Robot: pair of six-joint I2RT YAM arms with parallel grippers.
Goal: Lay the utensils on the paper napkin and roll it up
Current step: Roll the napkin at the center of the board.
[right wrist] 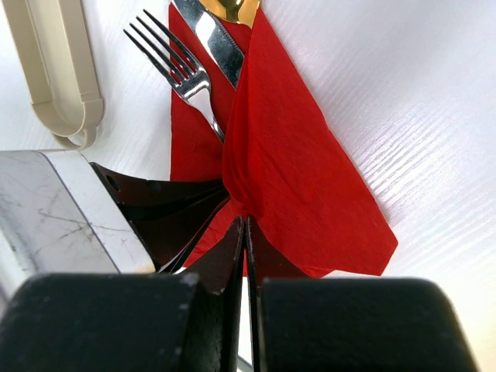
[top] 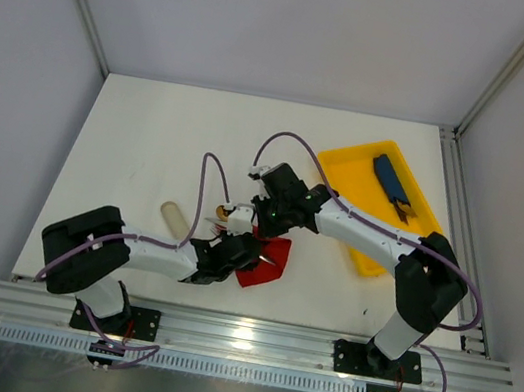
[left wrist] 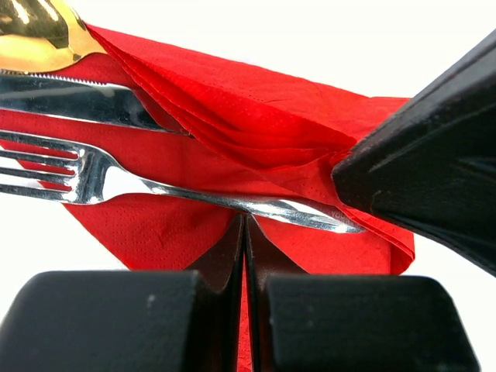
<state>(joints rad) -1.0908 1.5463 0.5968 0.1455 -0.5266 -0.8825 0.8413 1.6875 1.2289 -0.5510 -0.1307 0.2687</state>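
Note:
The red paper napkin (top: 267, 270) (left wrist: 256, 132) (right wrist: 302, 178) lies near the table's front edge, one side folded up over the utensils. A silver fork (left wrist: 101, 174) (right wrist: 182, 70), a knife (left wrist: 70, 97) (right wrist: 217, 43) and a gold spoon (left wrist: 35, 35) (right wrist: 232, 8) lie on it, heads sticking out. My right gripper (top: 262, 222) (right wrist: 246, 221) is shut on the lifted fold, which bunches at its tips. My left gripper (top: 244, 249) (left wrist: 245, 221) is shut, tips over the napkin at the fork's handle. I cannot tell whether it pinches paper.
A yellow tray (top: 348, 171) stands at the back right with a flat dark-blue item (top: 391, 183) in it. A pale beige sleeve (top: 173, 218) (right wrist: 58, 77) lies left of the napkin. An aluminium rail (top: 247, 341) runs along the near edge.

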